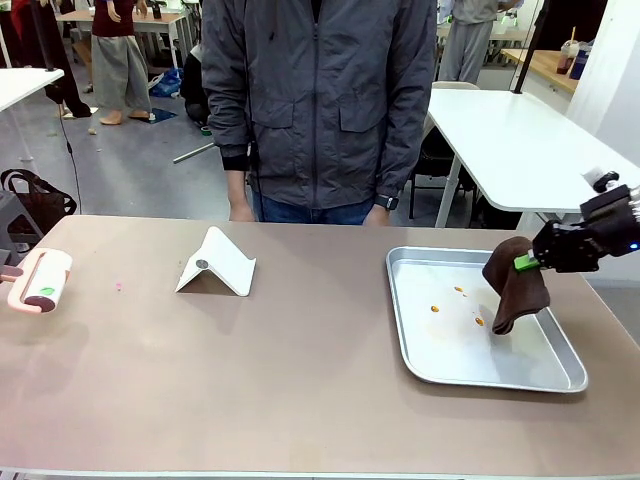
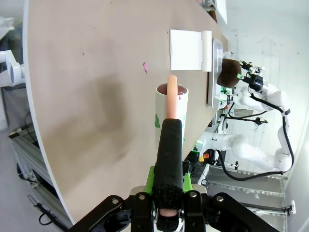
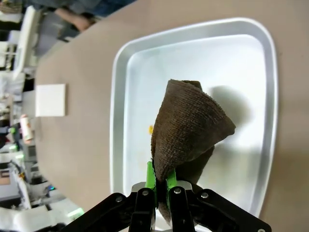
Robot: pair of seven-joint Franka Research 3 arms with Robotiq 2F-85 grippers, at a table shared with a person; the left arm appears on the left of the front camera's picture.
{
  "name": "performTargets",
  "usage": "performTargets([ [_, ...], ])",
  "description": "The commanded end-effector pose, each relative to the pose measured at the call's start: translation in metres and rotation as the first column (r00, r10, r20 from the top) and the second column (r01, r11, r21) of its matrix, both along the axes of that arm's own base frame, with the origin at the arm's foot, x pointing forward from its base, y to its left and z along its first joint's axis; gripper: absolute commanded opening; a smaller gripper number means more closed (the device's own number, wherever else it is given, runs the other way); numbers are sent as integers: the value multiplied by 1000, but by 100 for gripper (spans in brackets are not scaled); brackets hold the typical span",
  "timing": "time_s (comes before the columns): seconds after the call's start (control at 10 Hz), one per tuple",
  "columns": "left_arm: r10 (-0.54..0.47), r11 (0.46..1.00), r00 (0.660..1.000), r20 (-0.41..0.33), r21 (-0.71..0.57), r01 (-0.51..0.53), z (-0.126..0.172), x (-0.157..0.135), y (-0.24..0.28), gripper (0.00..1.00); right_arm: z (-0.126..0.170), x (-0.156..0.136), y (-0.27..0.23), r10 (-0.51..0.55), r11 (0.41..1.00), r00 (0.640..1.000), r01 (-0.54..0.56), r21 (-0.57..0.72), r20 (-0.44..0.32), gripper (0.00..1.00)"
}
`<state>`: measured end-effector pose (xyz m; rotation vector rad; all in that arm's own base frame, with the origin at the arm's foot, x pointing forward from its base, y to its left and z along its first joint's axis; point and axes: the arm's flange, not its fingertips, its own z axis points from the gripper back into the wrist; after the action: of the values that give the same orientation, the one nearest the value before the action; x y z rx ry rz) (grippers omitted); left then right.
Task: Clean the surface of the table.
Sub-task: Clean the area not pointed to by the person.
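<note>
The taupe-brown table (image 1: 250, 390) spans the front view. At its left edge my left gripper (image 2: 168, 186) is shut on the pink handle of a lint roller (image 1: 40, 279) with a white roll (image 2: 170, 108), held above the tabletop. A small pink scrap (image 1: 119, 286) lies on the table near it, also seen as a pink scrap (image 2: 145, 67) ahead of the roll. At the right, my right gripper (image 1: 527, 262) is shut on a brown cloth (image 1: 515, 283), which hangs over the silver tray (image 1: 402, 330). The brown cloth (image 3: 188, 125) hangs above the tray (image 3: 120, 96).
Orange specks (image 1: 458, 302) dot the tray floor. A folded white stand (image 1: 217, 264) sits at mid-table. A person in a grey jacket (image 1: 320, 100) stands at the far edge, hands near the table. A glossy white table (image 1: 510, 140) is behind on the right.
</note>
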<state>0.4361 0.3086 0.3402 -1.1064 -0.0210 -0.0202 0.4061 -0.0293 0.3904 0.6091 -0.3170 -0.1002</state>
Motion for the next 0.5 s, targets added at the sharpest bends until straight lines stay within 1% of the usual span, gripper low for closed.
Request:
performTargets([
  [0.0, -1, 1000, 1000, 8, -1, 1, 2, -1, -1, 22, -14, 18, 15, -40, 995, 999, 38, -93, -24, 9],
  [0.1, -1, 1000, 1000, 8, -1, 1, 2, -1, -1, 22, -27, 26, 23, -38, 993, 999, 34, -109, -38, 9],
  [0.2, -1, 1000, 1000, 8, -1, 1, 2, -1, -1, 22, -44, 34, 31, -30, 996, 998, 26, -82, -53, 9],
  [0.3, -1, 1000, 1000, 8, -1, 1, 2, -1, -1, 22, -59, 41, 38, -35, 999, 998, 34, -11, -61, 9],
  [0.4, -1, 1000, 1000, 8, -1, 1, 2, -1, -1, 22, -75, 45, 44, -41, 995, 996, 48, 87, -76, 9],
])
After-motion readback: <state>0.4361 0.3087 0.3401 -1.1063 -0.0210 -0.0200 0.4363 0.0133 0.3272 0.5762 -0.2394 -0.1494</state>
